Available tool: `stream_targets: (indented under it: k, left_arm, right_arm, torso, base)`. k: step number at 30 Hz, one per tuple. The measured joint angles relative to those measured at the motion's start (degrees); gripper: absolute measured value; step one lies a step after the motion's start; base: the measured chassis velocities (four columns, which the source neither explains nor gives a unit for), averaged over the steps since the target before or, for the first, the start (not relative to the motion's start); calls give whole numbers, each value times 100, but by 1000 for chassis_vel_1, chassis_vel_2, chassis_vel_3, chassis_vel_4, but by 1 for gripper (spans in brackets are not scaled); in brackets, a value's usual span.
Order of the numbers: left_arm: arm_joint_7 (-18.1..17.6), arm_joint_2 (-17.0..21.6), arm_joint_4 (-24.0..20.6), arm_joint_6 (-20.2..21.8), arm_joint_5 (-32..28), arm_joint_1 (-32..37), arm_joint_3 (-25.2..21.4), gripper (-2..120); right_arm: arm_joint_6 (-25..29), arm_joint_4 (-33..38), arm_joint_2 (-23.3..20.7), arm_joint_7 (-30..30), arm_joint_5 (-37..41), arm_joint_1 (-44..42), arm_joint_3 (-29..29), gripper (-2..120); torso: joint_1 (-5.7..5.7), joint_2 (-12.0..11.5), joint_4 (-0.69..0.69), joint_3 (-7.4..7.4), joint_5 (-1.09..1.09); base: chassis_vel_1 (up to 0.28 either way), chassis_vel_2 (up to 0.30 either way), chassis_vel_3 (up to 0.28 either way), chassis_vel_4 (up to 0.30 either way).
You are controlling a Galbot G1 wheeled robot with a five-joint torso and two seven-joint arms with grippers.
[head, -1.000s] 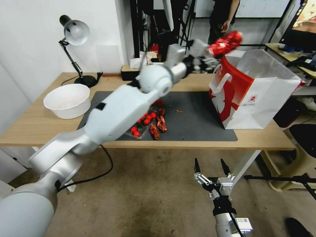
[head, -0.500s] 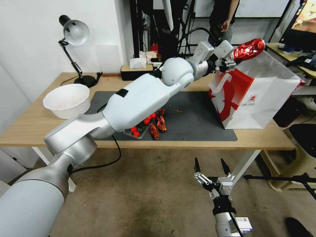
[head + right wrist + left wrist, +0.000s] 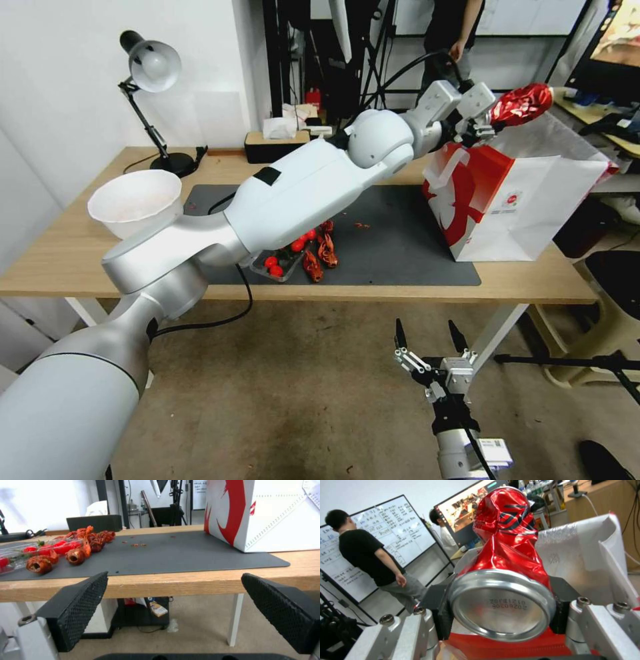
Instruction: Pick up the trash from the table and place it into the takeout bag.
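Left end effector (image 3: 492,115) pinched the can (image 3: 521,105) by its base, both pads pressed against the sides of the silver bottom rim, as the left wrist view showed with the crushed red body (image 3: 506,532) pointing away from the wrist. That arm reached across the worktop (image 3: 60,253) from its near left toward the far right corner, carrying the can high above the open mouth of the bag (image 3: 533,200). Holding it by the intact base probably gave the pads a firm round surface, since the upper part was crumpled and would slip or give. The can was lifted clear of the bag's rim and handles, which I judge was meant to let it drop straight in without catching the paper. The bag stood upright on the right end of the mat (image 3: 400,247), its mouth gaping wide.

Right end effector (image 3: 429,331) hung parked below the near edge of the worktop, fingers (image 3: 80,605) spread wide and empty, facing the mat's front edge.

Crayfish shells (image 3: 320,250) and tomatoes (image 3: 293,245) lay near the middle of the mat, and a white bowl (image 3: 137,200) sat toward the left end; these were not being handled. The task seemed well along, with this can at the release stage.
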Motion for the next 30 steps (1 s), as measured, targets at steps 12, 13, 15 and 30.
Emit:
stream_targets:
  k: [12,13,15,30]
  left_arm:
    - [-214,-223,291,-9,144,-117,230,75]
    - [-237,-223,292,-11,139,-117,230,82]
    - [-256,-222,292,-13,134,-117,229,87]
    - [-1003,904,-1087,224,-37,970,-816,100]
  right_arm:
    - [29,-31,-39,3,23,10,10,100]
    - [30,-34,-43,3,24,10,10,100]
    - [30,-36,-48,3,25,11,11,100]
    - [18,-14,-40,-2,26,25,-44,100]
  torso:
    - [0,0,-1,0,0]
    - [0,0,0,1,0]
    - [0,0,0,1,0]
    - [0,0,0,1,-2]
  base:
    - [0,0,0,0]
    - [0,0,0,0]
    - [0,0,0,0]
    - [0,0,0,0]
